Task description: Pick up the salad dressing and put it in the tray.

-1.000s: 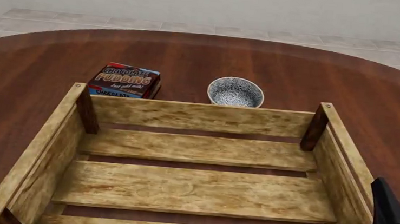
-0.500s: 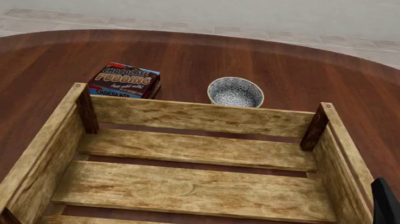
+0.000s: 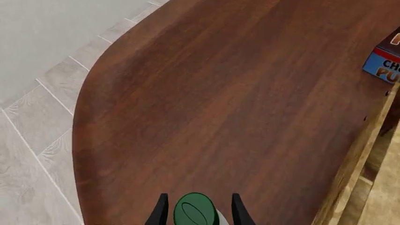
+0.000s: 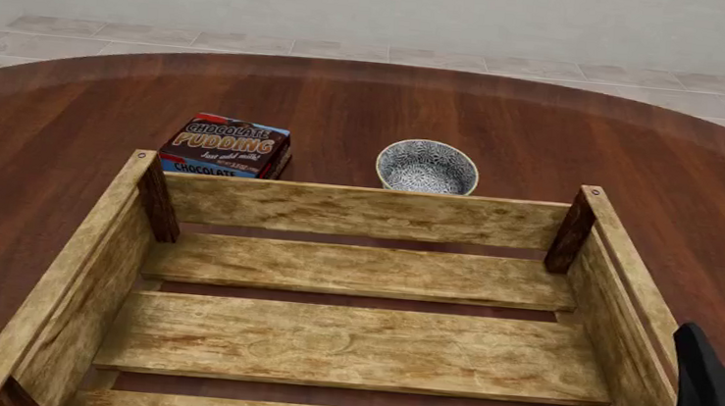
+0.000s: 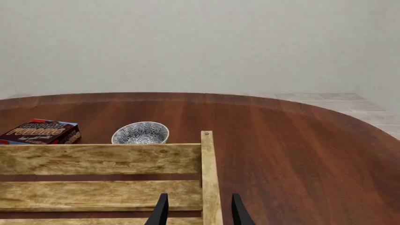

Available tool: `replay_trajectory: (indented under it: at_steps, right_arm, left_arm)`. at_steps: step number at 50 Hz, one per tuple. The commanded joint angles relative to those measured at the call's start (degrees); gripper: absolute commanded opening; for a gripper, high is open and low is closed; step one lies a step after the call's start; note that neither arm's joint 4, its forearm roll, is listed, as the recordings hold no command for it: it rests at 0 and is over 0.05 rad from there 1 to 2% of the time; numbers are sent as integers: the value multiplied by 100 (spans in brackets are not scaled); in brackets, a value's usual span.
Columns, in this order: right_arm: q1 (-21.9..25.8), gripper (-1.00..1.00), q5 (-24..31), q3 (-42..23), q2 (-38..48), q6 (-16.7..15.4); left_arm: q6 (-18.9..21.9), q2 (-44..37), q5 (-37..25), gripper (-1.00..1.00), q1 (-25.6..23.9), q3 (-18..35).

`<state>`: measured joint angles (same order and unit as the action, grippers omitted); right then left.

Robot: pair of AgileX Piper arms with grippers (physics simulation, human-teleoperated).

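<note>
In the left wrist view the salad dressing (image 3: 195,212) shows only as a dark green cap with a bit of whitish bottle under it. It stands on the table just outside the tray's left wall (image 3: 355,161). My left gripper (image 3: 198,197) is open, one finger on each side of the cap with small gaps. In the front view the bottle is out of view. The tray (image 4: 362,210) is a large slatted wooden crate, with nothing in it. My right gripper (image 4: 714,396) is open and empty, just outside the tray's right wall (image 5: 211,178).
A chocolate pudding box (image 4: 226,147) and a small speckled bowl (image 4: 428,166) stand behind the tray's far wall. The round table's edge (image 3: 78,140) curves close to the left gripper, with tiled floor beyond.
A small dark bit of the left arm has come into the front view's bottom left corner. The right gripper and the objects have not moved.
</note>
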<state>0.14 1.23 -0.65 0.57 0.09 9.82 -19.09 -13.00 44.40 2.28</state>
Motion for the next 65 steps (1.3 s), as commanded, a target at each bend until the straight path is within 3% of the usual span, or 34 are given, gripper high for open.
replay_trajectory:
  at_steps: [1,11,12,31,51,65]
  right_arm:
    - [0,100,19,-15,4,-15]
    - [-15,100,4,-12,21,-15]
    - [-24,100,-26,9,33,-14]
    - [-17,100,-3,11,8,-14]
    - [-29,100,18,12,-28,-20]
    - [-30,100,16,15,-28,5]
  left_arm:
    - [17,-393,402,100,137,-108]
    - [4,-497,414,100,102,-111]
    - [56,-510,427,-100,107,-109]
    - [-21,-602,435,-100,106,84]
    - [-232,-360,-37,-100,-188,785]
    - [-109,-316,-348,-100,-529,1374]
